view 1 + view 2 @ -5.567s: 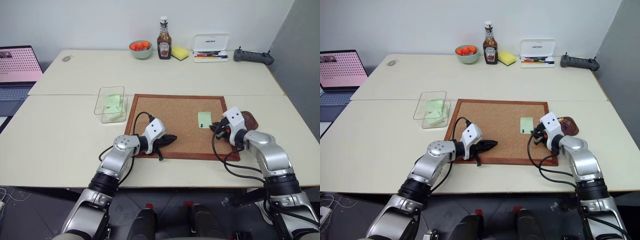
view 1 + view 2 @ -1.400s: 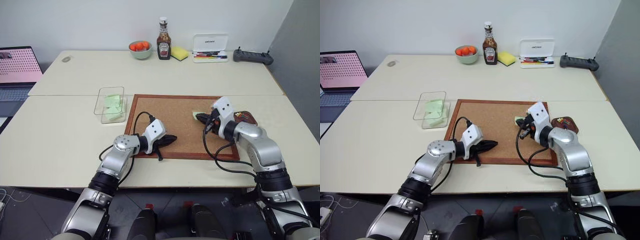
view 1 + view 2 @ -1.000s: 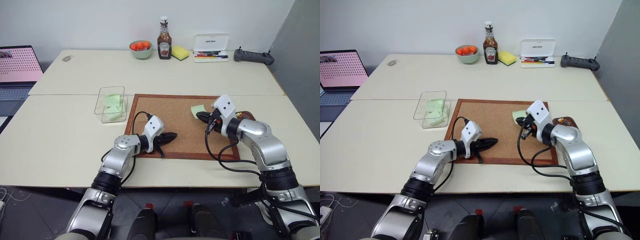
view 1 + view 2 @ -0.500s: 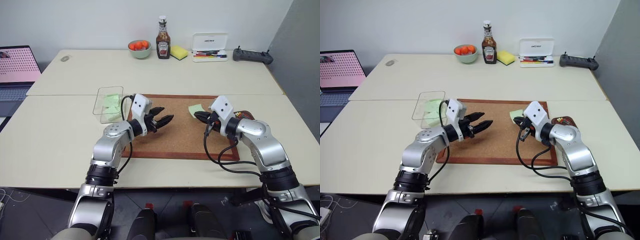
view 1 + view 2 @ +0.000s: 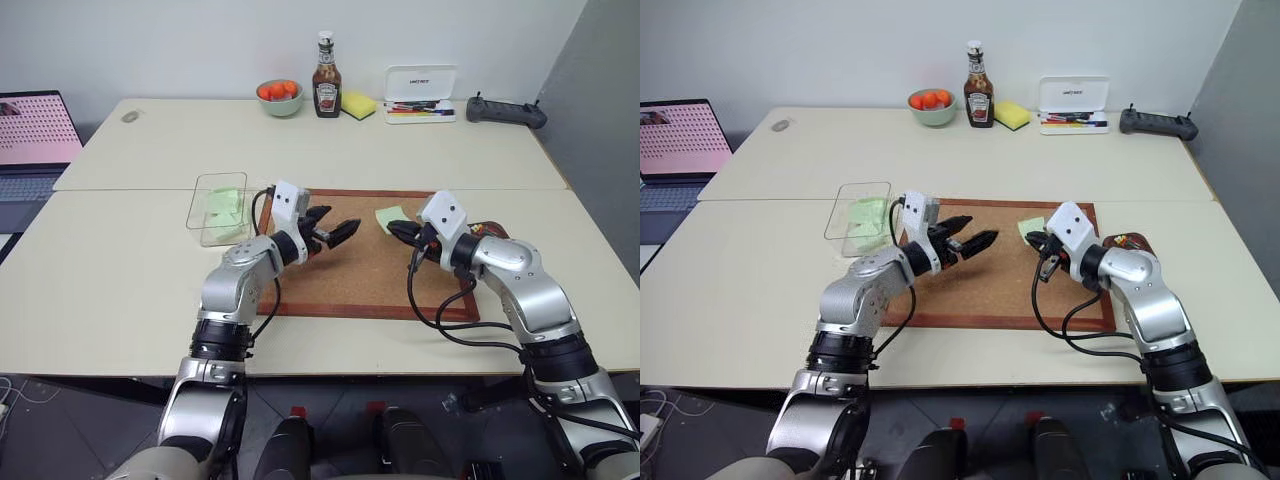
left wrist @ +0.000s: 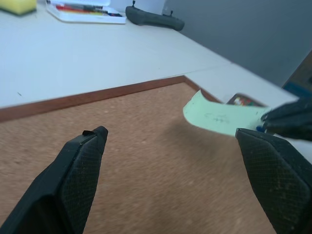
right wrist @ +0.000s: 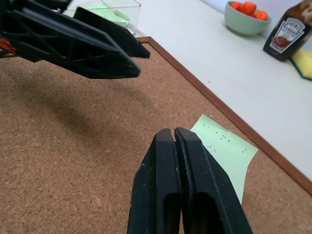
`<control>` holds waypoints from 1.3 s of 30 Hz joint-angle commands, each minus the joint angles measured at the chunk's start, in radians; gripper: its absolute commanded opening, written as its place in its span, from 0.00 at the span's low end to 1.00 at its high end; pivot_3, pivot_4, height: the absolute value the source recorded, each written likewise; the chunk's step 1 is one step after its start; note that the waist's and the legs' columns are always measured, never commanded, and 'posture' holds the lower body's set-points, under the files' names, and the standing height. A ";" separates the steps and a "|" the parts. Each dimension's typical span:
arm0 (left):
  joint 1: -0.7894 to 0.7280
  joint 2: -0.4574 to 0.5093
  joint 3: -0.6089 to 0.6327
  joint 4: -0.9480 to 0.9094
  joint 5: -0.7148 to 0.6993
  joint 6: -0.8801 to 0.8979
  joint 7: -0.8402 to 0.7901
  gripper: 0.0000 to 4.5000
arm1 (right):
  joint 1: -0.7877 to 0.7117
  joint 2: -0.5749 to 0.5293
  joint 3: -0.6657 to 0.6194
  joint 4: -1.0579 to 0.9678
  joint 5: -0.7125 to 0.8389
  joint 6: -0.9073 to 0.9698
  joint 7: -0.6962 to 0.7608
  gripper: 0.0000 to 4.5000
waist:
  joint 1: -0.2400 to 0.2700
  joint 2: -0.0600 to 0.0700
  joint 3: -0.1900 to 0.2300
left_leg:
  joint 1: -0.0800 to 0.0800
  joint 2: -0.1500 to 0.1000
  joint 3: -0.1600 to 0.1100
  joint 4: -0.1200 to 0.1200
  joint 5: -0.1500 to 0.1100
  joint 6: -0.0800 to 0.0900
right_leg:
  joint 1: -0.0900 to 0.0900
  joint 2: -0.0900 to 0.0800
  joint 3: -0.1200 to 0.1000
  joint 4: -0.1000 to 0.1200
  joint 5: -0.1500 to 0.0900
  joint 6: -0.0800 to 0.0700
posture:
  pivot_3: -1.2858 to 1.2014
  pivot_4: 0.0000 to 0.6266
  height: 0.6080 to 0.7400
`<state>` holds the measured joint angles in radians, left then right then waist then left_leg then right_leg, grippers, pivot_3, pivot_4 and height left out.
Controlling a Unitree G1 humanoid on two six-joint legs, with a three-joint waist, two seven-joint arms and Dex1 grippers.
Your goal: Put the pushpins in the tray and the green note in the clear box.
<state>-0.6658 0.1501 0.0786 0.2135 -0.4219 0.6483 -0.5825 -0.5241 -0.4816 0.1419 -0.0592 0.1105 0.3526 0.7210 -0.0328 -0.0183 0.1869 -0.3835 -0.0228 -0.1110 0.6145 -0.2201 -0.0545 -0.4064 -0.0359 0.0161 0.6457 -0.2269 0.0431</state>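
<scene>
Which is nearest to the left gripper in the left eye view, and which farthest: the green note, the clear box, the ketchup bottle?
From the left gripper:
1. Green note, to its right.
2. Clear box, behind its wrist, on the left.
3. Ketchup bottle, at the far edge.

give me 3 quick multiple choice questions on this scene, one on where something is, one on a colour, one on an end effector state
1. Where does the clear box stand?
A. on the table just off the cork board's left edge
B. in the middle of the cork board
C. at the back beside the ketchup bottle

2. What colour is the note held over the cork board?
A. pink
B. pale green
C. white

3. How do the fingers of the left end effector stand?
A. shut on the note
B. shut on nothing
C. spread open, holding nothing

Answers:
1. A, the box sits on the table against the board's left frame.
2. B, the slip pinched by the right end effector is pale green.
3. C, the left wrist view shows both fingers wide apart with only cork between them.
</scene>
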 commanded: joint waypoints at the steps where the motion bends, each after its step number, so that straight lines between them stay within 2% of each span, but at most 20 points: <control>1: -0.075 -0.051 0.098 0.021 -0.114 0.114 0.076 0.99 | -0.029 -0.015 0.005 -0.067 -0.015 -0.074 0.020 0.00 | 0.001 0.000 0.000 | 0.000 0.000 0.000 0.000 0.000 0.000 | 0.000 0.000 0.000 0.000 0.000 0.000 | 0.52 0.24 1.00; 9: -0.159 -0.117 0.178 0.127 -0.209 0.205 0.137 0.99 | -0.029 -0.024 0.017 -0.100 -0.025 -0.100 0.035 0.00 | 0.001 -0.001 0.000 | 0.000 0.000 0.000 0.000 0.000 0.000 | 0.000 0.000 0.000 0.000 0.000 0.000 | 0.52 0.24 1.00; 17: -0.224 -0.167 0.224 0.232 -0.258 0.218 0.153 0.99 | -0.029 -0.026 0.023 -0.122 -0.023 -0.090 0.036 0.00 | 0.001 -0.001 0.001 | 0.000 0.000 0.000 0.000 0.000 -0.001 | 0.000 0.000 0.000 0.000 0.000 0.000 | 0.52 0.24 1.00; 26: -0.213 -0.167 0.213 0.233 -0.261 0.214 0.141 0.66 | -0.027 -0.022 0.025 -0.130 -0.021 -0.085 0.033 0.00 | 0.001 -0.001 0.001 | 0.000 0.000 0.000 0.000 0.000 -0.001 | 0.000 0.000 0.000 0.000 0.000 0.000 | 0.52 0.24 1.00; 39: -0.186 -0.157 0.218 0.213 -0.261 0.191 0.143 0.08 | -0.035 -0.004 0.023 -0.118 -0.019 -0.085 0.022 0.00 | 0.001 -0.001 0.001 | 0.000 0.000 0.000 0.000 0.000 -0.001 | 0.000 0.000 0.000 0.000 0.000 0.000 | 0.52 0.24 1.00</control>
<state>-0.8481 -0.0075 0.2952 0.4713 -0.6634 0.8574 -0.4268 -0.5346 -0.4903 0.1782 -0.1503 0.0910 0.2729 0.7518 -0.0320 -0.0192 0.1875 -0.3835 -0.0231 -0.1108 0.6146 -0.2197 -0.0553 -0.4064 -0.0360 0.0166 0.6453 -0.2268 0.0433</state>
